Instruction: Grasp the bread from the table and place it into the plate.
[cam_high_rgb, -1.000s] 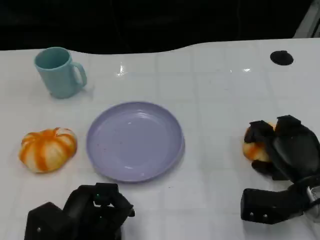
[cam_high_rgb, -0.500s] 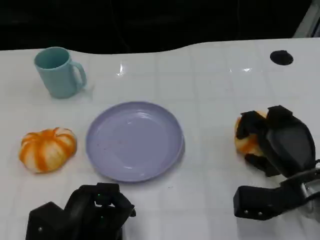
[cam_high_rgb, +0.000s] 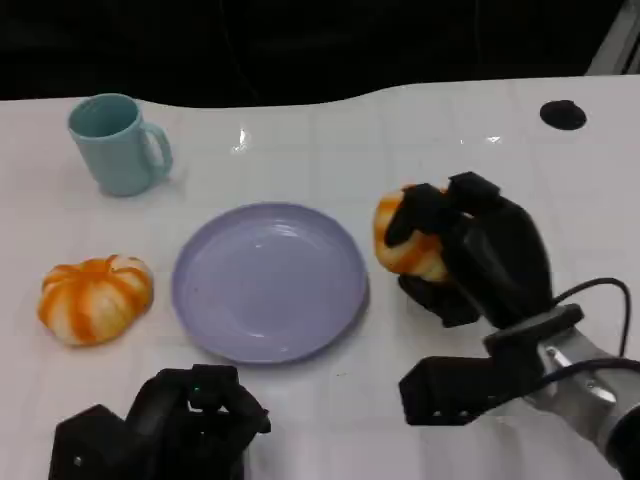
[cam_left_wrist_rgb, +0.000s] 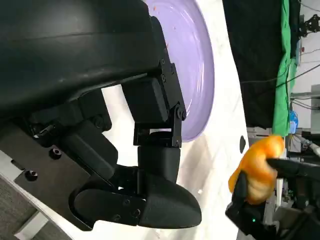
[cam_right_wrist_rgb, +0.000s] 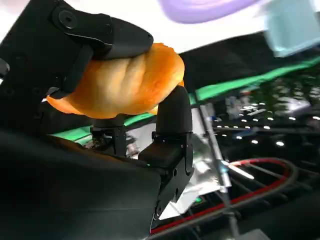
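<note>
Your right hand (cam_high_rgb: 470, 250) grips the golden-orange bread roll (cam_high_rgb: 405, 233), raised just off the round lilac plate (cam_high_rgb: 268, 281) at its 3 o'clock. Your left hand (cam_high_rgb: 195, 415), fingers curled on nothing, sits at the plate's 7 o'clock.

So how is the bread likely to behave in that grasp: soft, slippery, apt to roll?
The bread looks soft and light: the right hand holds it clear of the table, its fingers wrapped over the rounded crust. The matte crust probably isn't slippery. Its rounded shape might let it rock or roll a little once set on the plate.
</note>
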